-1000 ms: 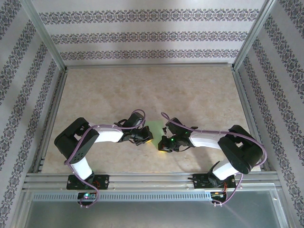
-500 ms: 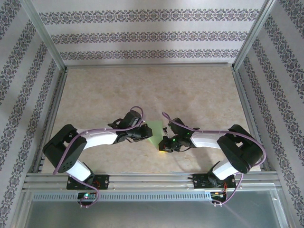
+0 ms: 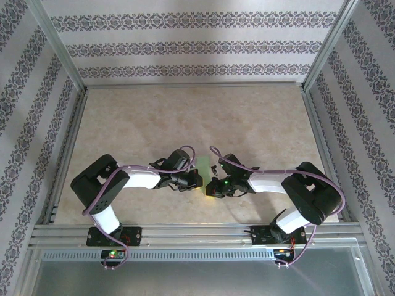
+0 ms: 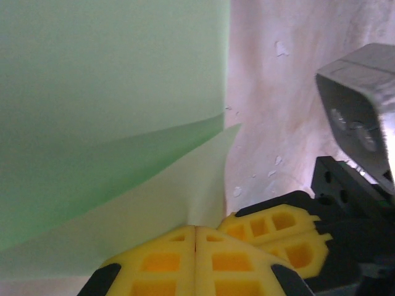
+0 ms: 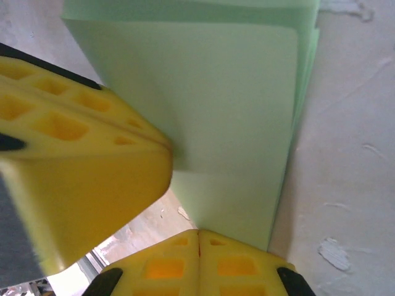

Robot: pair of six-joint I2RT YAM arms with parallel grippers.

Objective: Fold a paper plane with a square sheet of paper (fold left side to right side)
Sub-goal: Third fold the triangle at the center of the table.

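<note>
The light green square sheet of paper (image 3: 204, 166) lies on the table between my two grippers, mostly covered by them. In the left wrist view the sheet of paper (image 4: 111, 92) has a paler flap raised off it, and that flap runs into the closed seam of my left gripper (image 4: 195, 227). My left gripper (image 3: 192, 180) sits close beside my right gripper (image 3: 212, 189). In the right wrist view the sheet of paper (image 5: 203, 92) is doubled over in layers. Its near edge is pinched in my right gripper (image 5: 199, 232), which is shut. The left gripper's yellow fingers (image 5: 68, 148) press against the sheet's left side.
The beige table (image 3: 185, 117) stretches open behind the grippers. Metal rails (image 3: 197, 233) run along the near edge and both sides, with patterned walls beyond. The right wrist camera housing (image 4: 364, 117) stands close to the left gripper.
My left gripper has moved right with the paper flap, closing in on the right gripper. Less green paper shows from above. The right gripper has barely moved.
</note>
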